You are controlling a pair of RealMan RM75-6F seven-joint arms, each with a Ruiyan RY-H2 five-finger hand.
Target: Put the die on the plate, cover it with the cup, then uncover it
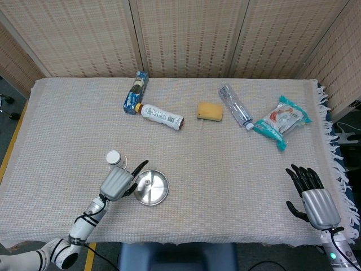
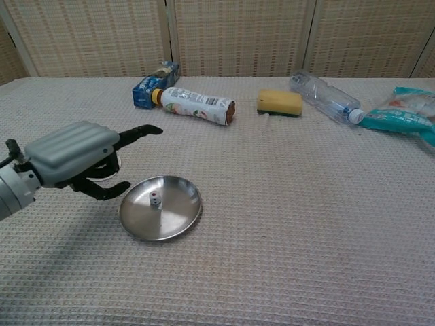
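Note:
A small white die [image 2: 155,198] [image 1: 146,183] lies on the round metal plate [image 2: 177,221] [image 1: 159,193] near the table's front left. My left hand [image 2: 75,155] [image 1: 117,183] hovers just left of the plate, its fingers spread and nothing in them. The upside-down white paper cup [image 1: 114,160] stands behind that hand; in the chest view the hand hides it. My right hand [image 1: 314,199] rests open at the table's front right corner, far from the plate.
Along the back lie a blue carton [image 1: 136,92], a white bottle [image 1: 162,117], a yellow sponge [image 1: 210,111], a clear plastic bottle [image 1: 235,105] and a teal snack bag [image 1: 281,121]. The table's fringed edge [image 1: 333,152] runs down the right.

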